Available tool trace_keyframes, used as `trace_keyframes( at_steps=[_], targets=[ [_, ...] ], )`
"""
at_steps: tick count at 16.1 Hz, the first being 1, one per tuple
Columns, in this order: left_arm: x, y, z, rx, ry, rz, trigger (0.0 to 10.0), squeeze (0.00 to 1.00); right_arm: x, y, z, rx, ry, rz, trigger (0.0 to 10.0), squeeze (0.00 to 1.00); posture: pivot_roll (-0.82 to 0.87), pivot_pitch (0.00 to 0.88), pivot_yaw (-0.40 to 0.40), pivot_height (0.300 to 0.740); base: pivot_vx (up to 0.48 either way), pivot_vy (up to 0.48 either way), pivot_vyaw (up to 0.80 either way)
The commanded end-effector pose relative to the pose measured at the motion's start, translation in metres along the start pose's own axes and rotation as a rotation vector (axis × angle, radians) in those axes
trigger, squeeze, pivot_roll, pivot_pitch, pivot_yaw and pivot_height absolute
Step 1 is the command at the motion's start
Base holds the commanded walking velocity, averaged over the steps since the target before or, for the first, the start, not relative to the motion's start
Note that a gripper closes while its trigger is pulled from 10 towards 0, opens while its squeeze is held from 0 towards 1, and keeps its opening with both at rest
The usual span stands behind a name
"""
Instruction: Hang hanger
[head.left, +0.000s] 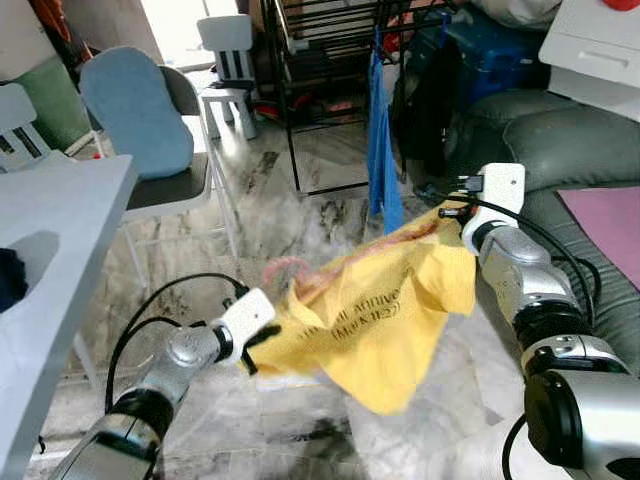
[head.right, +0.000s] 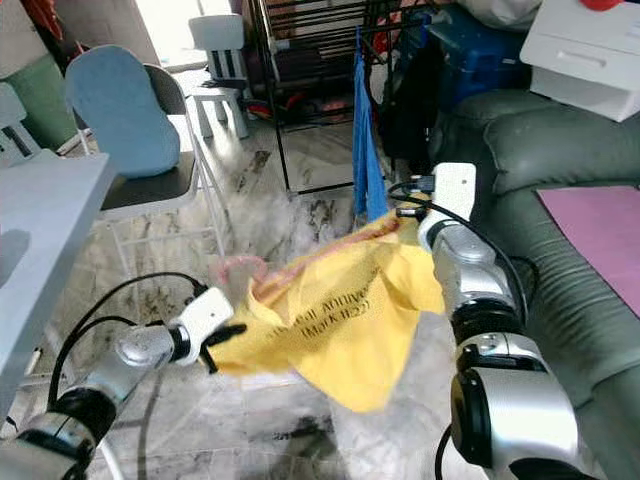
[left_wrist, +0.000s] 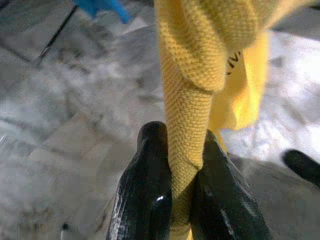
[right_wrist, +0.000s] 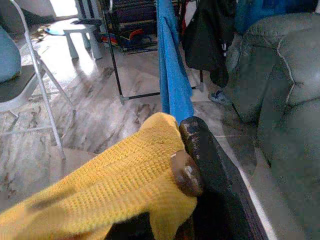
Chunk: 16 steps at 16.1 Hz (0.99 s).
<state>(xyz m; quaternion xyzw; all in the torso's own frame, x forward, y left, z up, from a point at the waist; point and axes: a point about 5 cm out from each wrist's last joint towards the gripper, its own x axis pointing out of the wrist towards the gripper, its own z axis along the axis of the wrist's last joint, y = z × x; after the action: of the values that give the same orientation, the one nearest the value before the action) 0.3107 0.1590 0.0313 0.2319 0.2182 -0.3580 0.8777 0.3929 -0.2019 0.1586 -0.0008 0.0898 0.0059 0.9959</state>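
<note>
The yellow shirt (head.left: 375, 320) hangs stretched between both arms, above the marble floor (head.left: 300, 225) and on the near side of the black drying rack (head.left: 335, 60), well apart from it. The left claw (head.left: 258, 345) is pinched narrow on a rolled edge of the cloth; the left wrist view shows the fabric squeezed between its two black fingers (left_wrist: 150, 185). The right claw (right_wrist: 192, 175) grips the other upper edge, nearer the rack and beside the grey sofa (head.left: 560, 130). A pink hanger (head.left: 285, 270) seems to sit inside the neck, its hook peeking out on the left claw's side, though blur makes this uncertain.

The main risk is that the hold is on cloth, not on the hanger. If either claw slackens or the arms pull further apart, the knit may slide out and drop to the floor, or the hanger may slip free of the neck. Approaching the rack, the sagging lower hem could snag on the blue cloth (head.left: 382, 150) already hanging there, and the hook, unheld, may swing away from the rail.
</note>
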Motion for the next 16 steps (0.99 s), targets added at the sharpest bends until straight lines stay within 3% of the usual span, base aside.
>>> trace_keyframes(
  at_steps=[1, 3, 6, 9, 10, 12, 13, 16],
  targets=[
    [-0.013, 0.011, -0.030, -0.118, 0.125, 0.111, 0.0, 0.00, 0.000, -0.008, 0.042, -0.028, -0.163, -0.036, 0.0, 0.00, -0.24, 0.000, 0.090, 0.740, 0.000, 0.000, 0.00],
    [-0.015, 0.015, -0.031, -0.138, 0.131, 0.146, 0.0, 0.00, -0.001, -0.012, 0.043, -0.032, -0.164, -0.051, 0.0, 0.00, -0.24, 0.000, 0.091, 0.740, 0.000, 0.000, 0.00],
    [-0.019, 0.014, -0.042, -0.095, 0.195, 0.147, 0.0, 0.00, -0.001, -0.011, 0.046, -0.059, -0.181, -0.052, 0.0, 0.00, -0.24, 0.000, 0.093, 0.740, 0.000, 0.000, 0.00],
    [-0.015, 0.006, -0.044, -0.032, 0.236, 0.134, 0.0, 0.00, 0.000, 0.014, 0.055, -0.145, -0.238, 0.009, 0.0, 0.00, -0.24, 0.000, 0.093, 0.740, 0.000, 0.000, 0.00],
    [-0.012, 0.005, -0.043, -0.044, 0.242, 0.156, 0.0, 0.00, 0.001, 0.027, 0.059, -0.157, -0.259, 0.041, 0.0, 0.00, -0.24, 0.000, 0.094, 0.740, 0.000, 0.000, 0.00],
    [-0.010, 0.005, -0.042, -0.053, 0.245, 0.185, 0.0, 0.00, 0.001, 0.037, 0.062, -0.168, -0.271, 0.067, 0.0, 0.00, -0.24, 0.000, 0.093, 0.740, 0.000, 0.000, 0.00],
    [-0.003, 0.004, -0.034, -0.089, 0.237, 0.231, 10.0, 0.00, 0.001, 0.058, 0.058, -0.211, -0.278, 0.119, 0.0, 0.00, -0.25, 0.000, 0.092, 0.740, 0.000, 0.000, 0.00],
    [0.011, 0.004, -0.011, -0.180, 0.175, 0.297, 10.0, 0.00, -0.002, 0.092, 0.047, -0.256, -0.275, 0.205, 0.0, 0.00, -0.25, 0.000, 0.093, 0.740, 0.000, 0.000, 0.00]
  ],
)
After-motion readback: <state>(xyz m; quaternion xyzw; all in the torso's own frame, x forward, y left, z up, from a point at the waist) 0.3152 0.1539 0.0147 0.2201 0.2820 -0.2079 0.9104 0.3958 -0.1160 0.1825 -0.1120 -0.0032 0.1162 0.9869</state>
